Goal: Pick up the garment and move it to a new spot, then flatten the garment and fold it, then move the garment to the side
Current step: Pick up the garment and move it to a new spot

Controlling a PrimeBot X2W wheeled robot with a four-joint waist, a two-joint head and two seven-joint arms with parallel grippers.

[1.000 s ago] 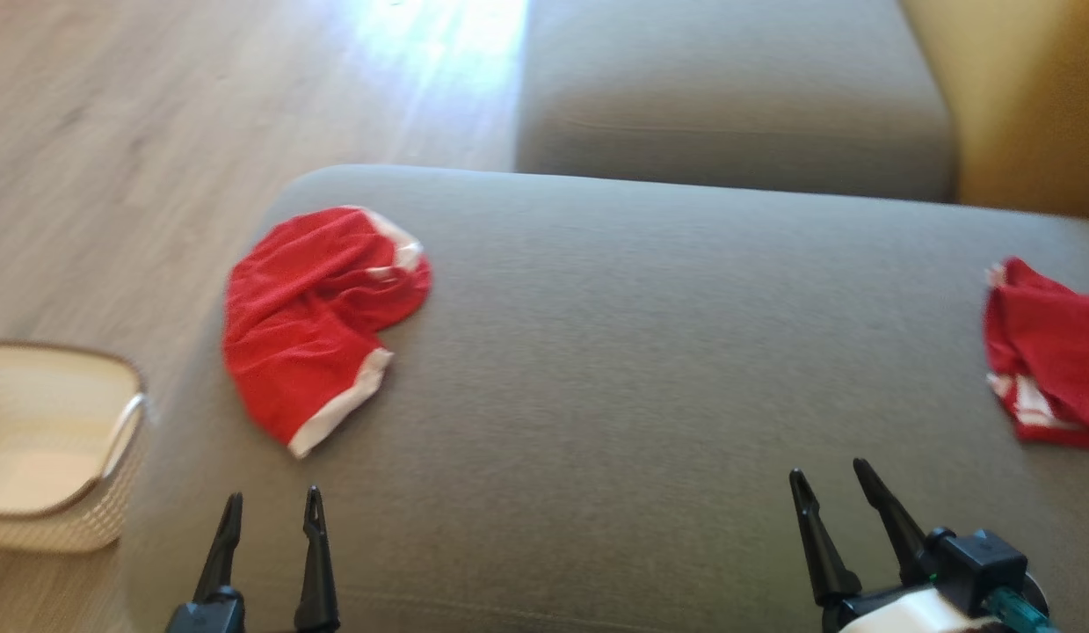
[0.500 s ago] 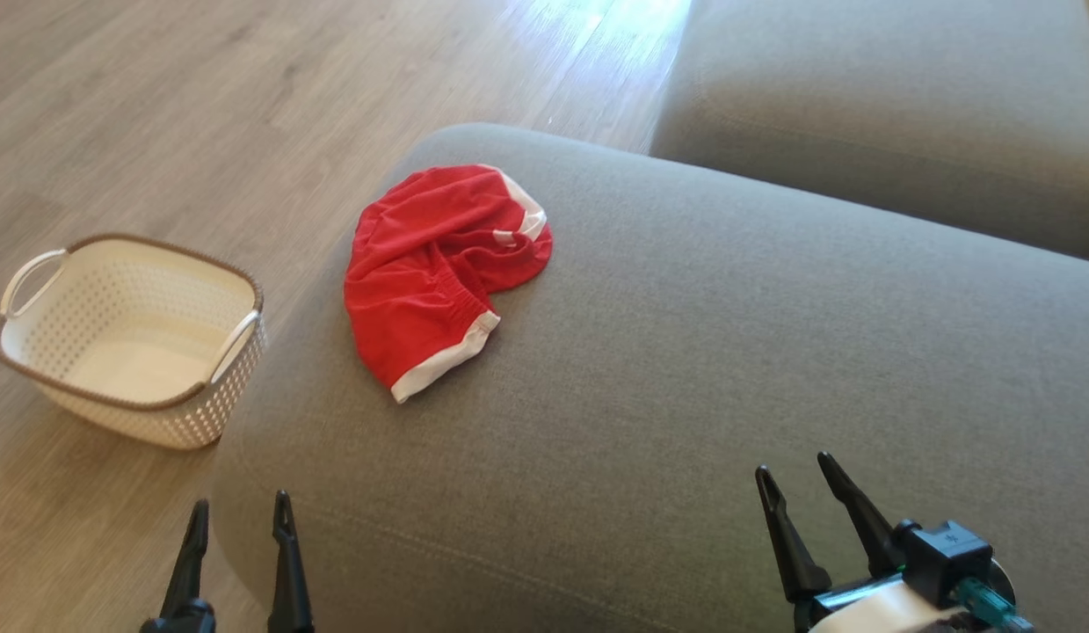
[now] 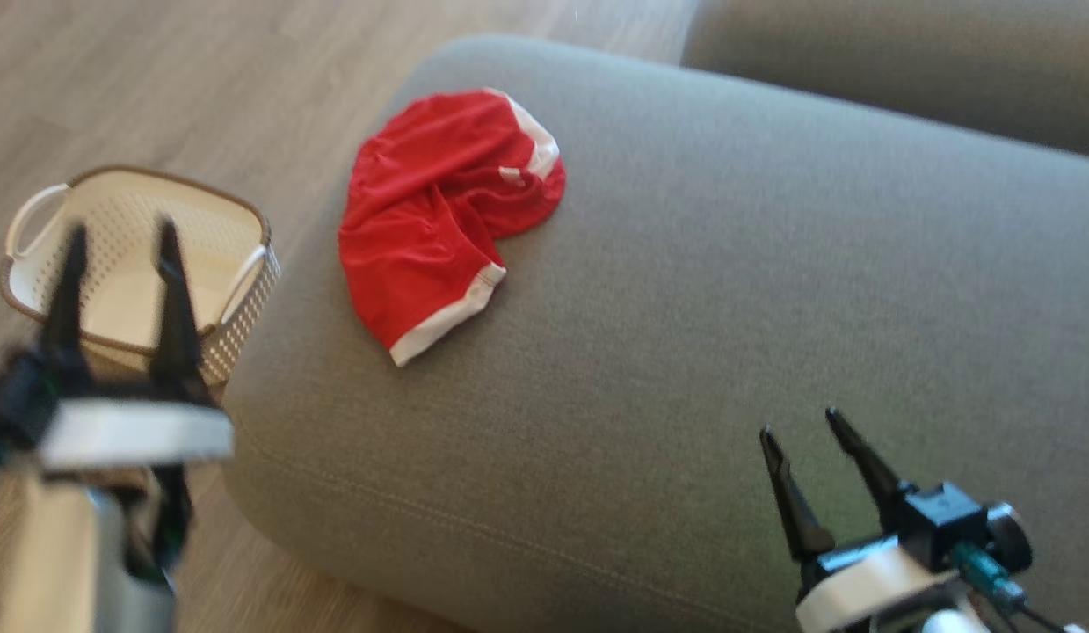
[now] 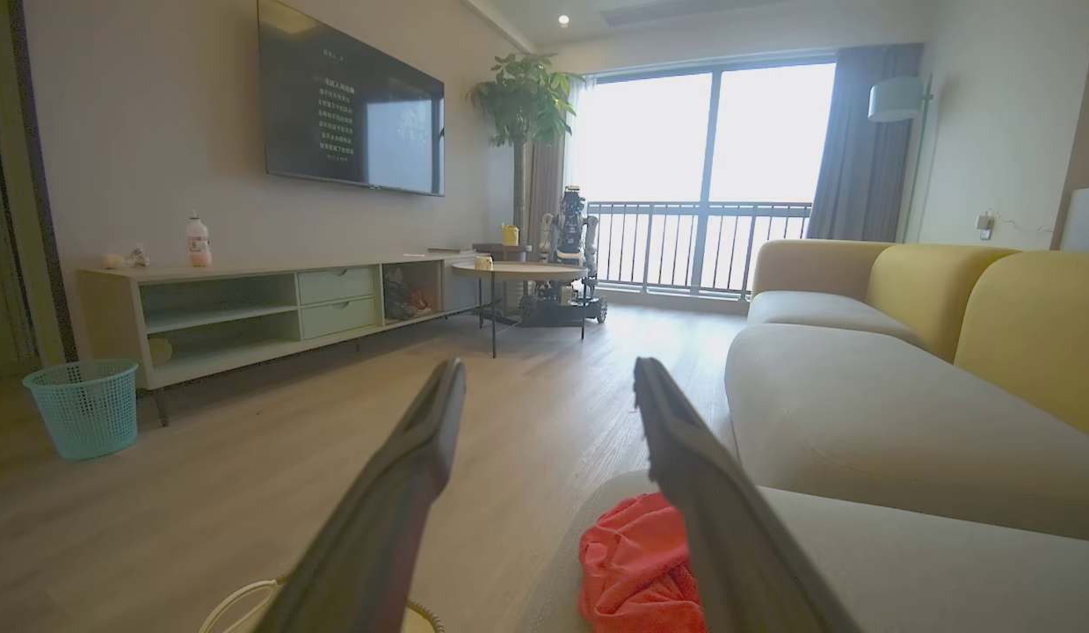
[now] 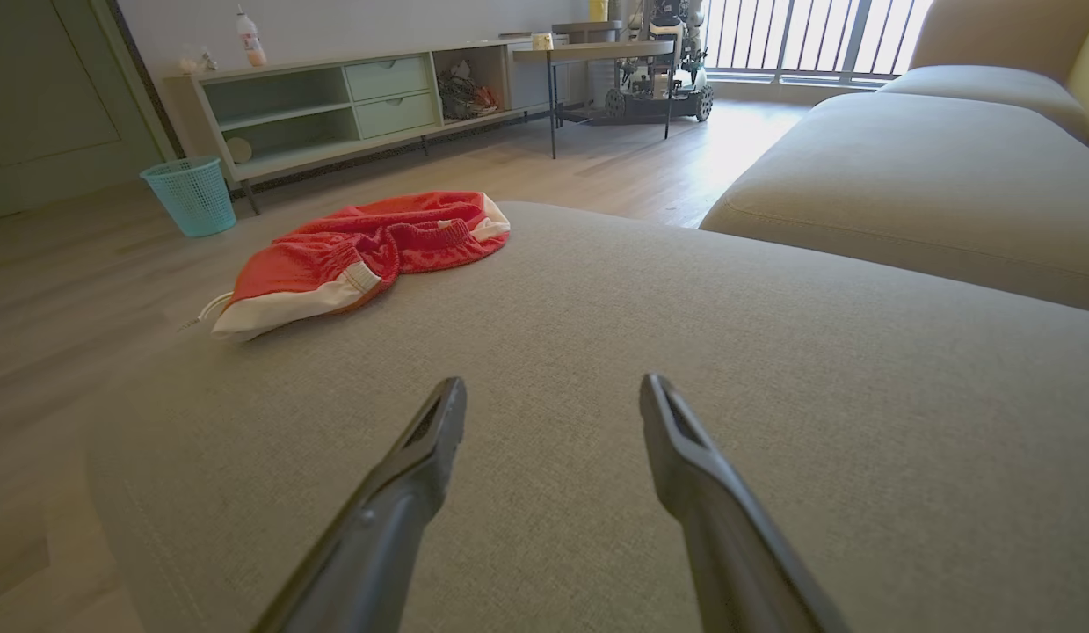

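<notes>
The garment [image 3: 439, 211] is a pair of red shorts with white trim, lying crumpled near the left end of a grey sofa seat [image 3: 702, 334]. The shorts [image 5: 368, 246] lie far ahead and to the left in the right wrist view, and they [image 4: 636, 563] show low between the fingers in the left wrist view. My left gripper [image 3: 118, 237] is open and raised at the left, above the basket and floor, apart from the shorts. My right gripper [image 3: 803, 431] is open over the seat's near right part, empty and far from the shorts.
A cream perforated basket [image 3: 236, 237] with handles stands on the wooden floor [image 3: 157, 79] beside the sofa's left end. A second grey seat [image 3: 904, 61] lies beyond. The left wrist view has a teal bin [image 4: 85, 406], a TV cabinet [image 4: 245, 308] and a round table [image 4: 519, 271].
The head camera has swung left and down, so the whole picture shifted. My left arm has risen well up in the view, now in front of the basket. Both grippers stay open.
</notes>
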